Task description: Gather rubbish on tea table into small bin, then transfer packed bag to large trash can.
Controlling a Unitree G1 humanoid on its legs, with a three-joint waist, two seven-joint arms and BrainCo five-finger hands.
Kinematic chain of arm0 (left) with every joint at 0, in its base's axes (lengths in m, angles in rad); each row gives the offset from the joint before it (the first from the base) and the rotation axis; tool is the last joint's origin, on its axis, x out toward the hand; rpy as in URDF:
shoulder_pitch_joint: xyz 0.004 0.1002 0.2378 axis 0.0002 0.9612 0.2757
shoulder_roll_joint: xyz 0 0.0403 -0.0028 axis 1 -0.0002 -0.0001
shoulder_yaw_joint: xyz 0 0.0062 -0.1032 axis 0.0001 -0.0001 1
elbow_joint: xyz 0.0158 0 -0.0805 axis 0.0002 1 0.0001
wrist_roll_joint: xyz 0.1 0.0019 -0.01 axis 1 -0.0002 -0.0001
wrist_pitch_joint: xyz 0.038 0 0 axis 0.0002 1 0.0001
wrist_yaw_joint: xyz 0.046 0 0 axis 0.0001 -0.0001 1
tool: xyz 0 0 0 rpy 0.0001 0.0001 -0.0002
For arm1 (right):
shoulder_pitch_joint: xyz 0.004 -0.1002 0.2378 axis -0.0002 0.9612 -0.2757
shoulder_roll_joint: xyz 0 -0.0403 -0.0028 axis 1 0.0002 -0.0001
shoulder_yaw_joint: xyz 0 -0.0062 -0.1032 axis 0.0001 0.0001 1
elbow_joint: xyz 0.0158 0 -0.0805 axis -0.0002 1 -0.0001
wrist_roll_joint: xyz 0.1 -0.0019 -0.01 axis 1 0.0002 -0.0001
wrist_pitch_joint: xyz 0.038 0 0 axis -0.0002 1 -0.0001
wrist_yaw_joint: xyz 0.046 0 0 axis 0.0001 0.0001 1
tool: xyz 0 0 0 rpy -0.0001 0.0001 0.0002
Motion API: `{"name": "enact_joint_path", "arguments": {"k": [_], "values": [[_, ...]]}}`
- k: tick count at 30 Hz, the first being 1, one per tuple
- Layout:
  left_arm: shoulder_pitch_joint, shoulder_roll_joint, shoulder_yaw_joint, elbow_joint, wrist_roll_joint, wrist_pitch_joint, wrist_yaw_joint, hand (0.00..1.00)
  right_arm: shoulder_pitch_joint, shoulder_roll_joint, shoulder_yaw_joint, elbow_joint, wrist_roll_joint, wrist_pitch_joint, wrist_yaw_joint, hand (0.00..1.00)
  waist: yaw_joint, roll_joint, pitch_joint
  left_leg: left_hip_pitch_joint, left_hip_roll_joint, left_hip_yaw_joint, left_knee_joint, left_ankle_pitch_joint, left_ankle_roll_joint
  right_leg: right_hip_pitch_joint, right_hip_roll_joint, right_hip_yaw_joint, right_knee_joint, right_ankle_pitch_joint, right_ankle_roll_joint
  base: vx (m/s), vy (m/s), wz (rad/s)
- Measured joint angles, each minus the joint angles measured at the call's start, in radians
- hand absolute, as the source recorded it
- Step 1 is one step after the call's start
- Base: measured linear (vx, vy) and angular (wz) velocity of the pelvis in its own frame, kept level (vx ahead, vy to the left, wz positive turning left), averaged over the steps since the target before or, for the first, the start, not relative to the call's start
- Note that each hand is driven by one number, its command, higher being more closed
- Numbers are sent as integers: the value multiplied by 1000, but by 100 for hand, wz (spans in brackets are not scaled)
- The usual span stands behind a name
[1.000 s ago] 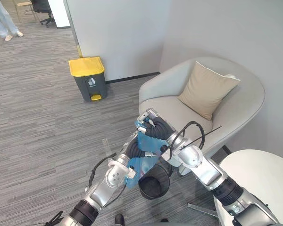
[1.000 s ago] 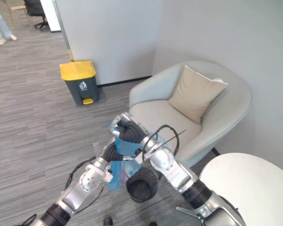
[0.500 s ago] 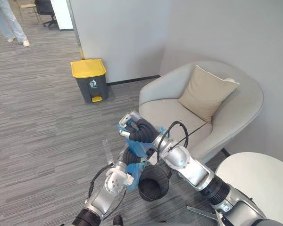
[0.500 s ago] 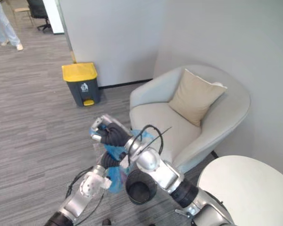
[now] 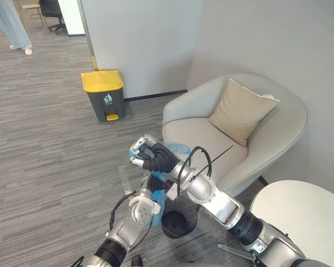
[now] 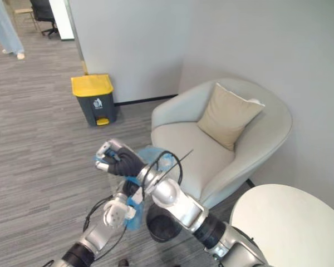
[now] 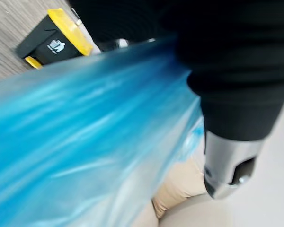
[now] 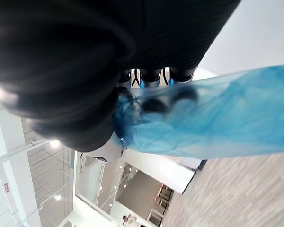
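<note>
A blue plastic bag hangs between my two hands, above and just left of the small black mesh bin on the floor. My right hand is at the bag's top, and the right wrist view shows its fingers curled into the blue film. My left hand sits just below, against the bag, with the plastic covering it. In the left wrist view the blue bag runs right past that hand. The large grey trash can with a yellow lid stands by the far wall.
A pale armchair with a beige cushion stands right of my hands. A round white table is at the lower right. Grey carpet stretches left toward the trash can. A person's legs show at the far top left.
My right hand has swung left with the top of the blue bag, away from the armchair. The left hand has stayed under it beside the small bin.
</note>
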Motion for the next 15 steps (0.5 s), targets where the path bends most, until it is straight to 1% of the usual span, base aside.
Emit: {"name": "enact_joint_path", "arguments": {"k": [3, 6, 9, 15], "values": [[-18, -4, 10, 27, 0, 18, 11, 100, 0, 0, 5, -9, 16, 0, 2, 100, -5, 0, 0, 0, 9, 0, 0, 0, -7, 0, 11, 3, -3, 0, 0, 40, -28, -4], [-27, -15, 37, 43, 0, 18, 12, 100, 0, 0, 5, -28, 18, 0, 3, 100, -11, 0, 1, 0, 14, 0, 0, -1, -13, 0, 17, 5, -4, 0, -1, 38, -18, -4], [-31, -21, 40, 46, -1, 18, 13, 100, 1, 0, 5, -43, 50, 0, 9, 100, -13, 0, 1, 1, 16, 0, 1, -2, -16, 0, 24, 10, -6, -1, -2, 44, -10, -4], [-31, -31, 50, 79, -3, 18, 11, 100, 23, 0, 5, -43, 54, -1, 21, 100, -17, 4, 7, 2, 20, -2, 0, -4, -21, 0, 28, 13, -8, -2, -4, 24, -1, -1]]}}
